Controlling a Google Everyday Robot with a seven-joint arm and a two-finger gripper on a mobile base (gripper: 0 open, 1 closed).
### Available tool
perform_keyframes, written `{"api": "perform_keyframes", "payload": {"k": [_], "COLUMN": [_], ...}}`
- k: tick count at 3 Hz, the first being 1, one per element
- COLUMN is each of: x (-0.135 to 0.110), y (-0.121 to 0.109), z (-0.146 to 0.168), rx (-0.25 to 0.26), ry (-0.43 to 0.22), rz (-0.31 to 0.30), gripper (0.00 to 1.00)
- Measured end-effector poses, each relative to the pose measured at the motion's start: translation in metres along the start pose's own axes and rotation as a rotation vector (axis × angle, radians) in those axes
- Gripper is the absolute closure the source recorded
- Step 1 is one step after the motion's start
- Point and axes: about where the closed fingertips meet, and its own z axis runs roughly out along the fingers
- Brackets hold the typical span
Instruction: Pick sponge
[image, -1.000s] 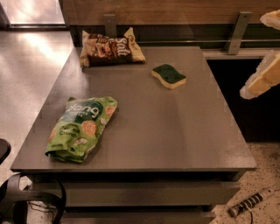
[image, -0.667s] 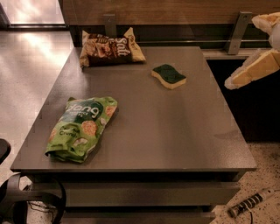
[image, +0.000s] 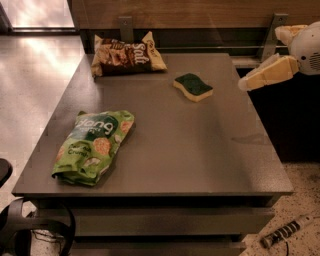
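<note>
Camera view, one moment of the pick.

A: Where is the sponge (image: 193, 86)?

B: It lies flat on the table (image: 200, 160), dark green side up, in the far right part. It is near the brown snack bag (image: 127, 56) at the far edge and well apart from the green snack bag (image: 92, 145) at the near left.

A: And the tool (image: 270, 72)?

B: It enters from the right edge of the view, raised above the table's right side. Its pale tip points left toward the sponge but is clearly apart from it. It is spread, not pressed together.

A: What has just changed?

B: A second ago only a pale end showed at the right border. Since then the tool has come farther left into view, and its tip now reaches over the table's right margin. The sponge and both bags have not moved.

A: What does that mean for the task?

B: The approach appears to be under way, and nothing is grasped yet. The tool probably has to travel left and then down onto the sponge. The path looks unobstructed, since both bags sit off to the left.
</note>
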Motion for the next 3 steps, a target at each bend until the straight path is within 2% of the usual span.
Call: {"api": "perform_keyframes", "payload": {"k": [2, 3], "x": [0.004, 0.025], "y": [0.001, 0.005], "z": [0.009, 0.039], "rx": [-0.004, -0.025], "ry": [0.005, 0.017], "rz": [0.026, 0.055], "gripper": [0.00, 0.00]}}
